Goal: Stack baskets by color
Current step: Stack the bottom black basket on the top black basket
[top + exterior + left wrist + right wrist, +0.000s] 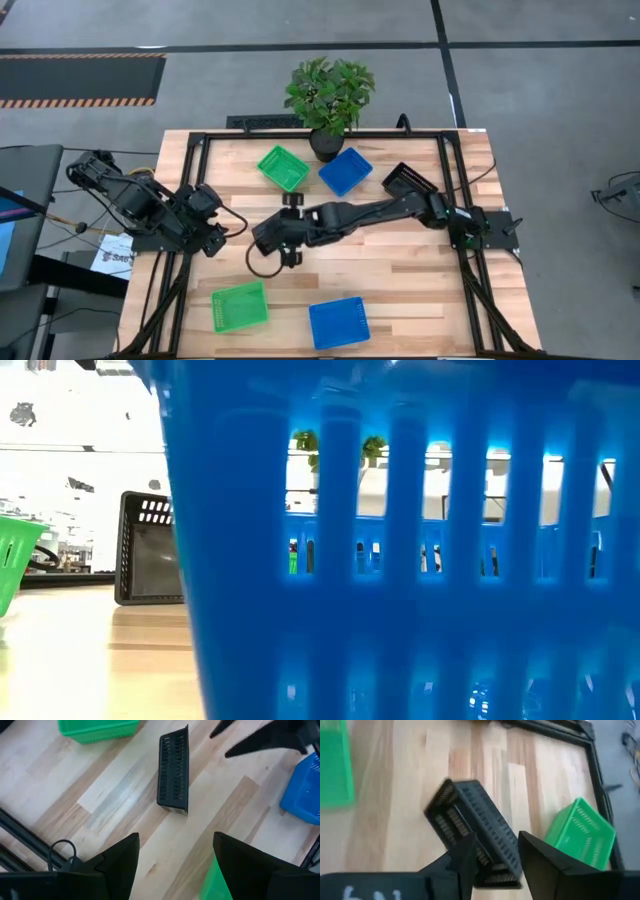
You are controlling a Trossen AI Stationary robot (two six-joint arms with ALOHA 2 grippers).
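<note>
Wooden counter on a grey floor, a potted plant at its far edge.

High view: baskets lie scattered and mostly single: a green basket and a blue basket far centre, a black basket far right, another green one near left, another blue one near centre. No same-colour stack is visible, so sorting seems barely begun. The right arm reaches across to mid-counter; the left arm waits at the left edge.

Low view: a blue basket wall fills the frame; a black basket stands on edge behind it.

Left wrist view: left claw spread wide, empty, above bare wood; a black basket on its side lies beyond.

Right wrist view: right claw partly open, empty; a tilted black basket lies beyond its fingers.
</note>
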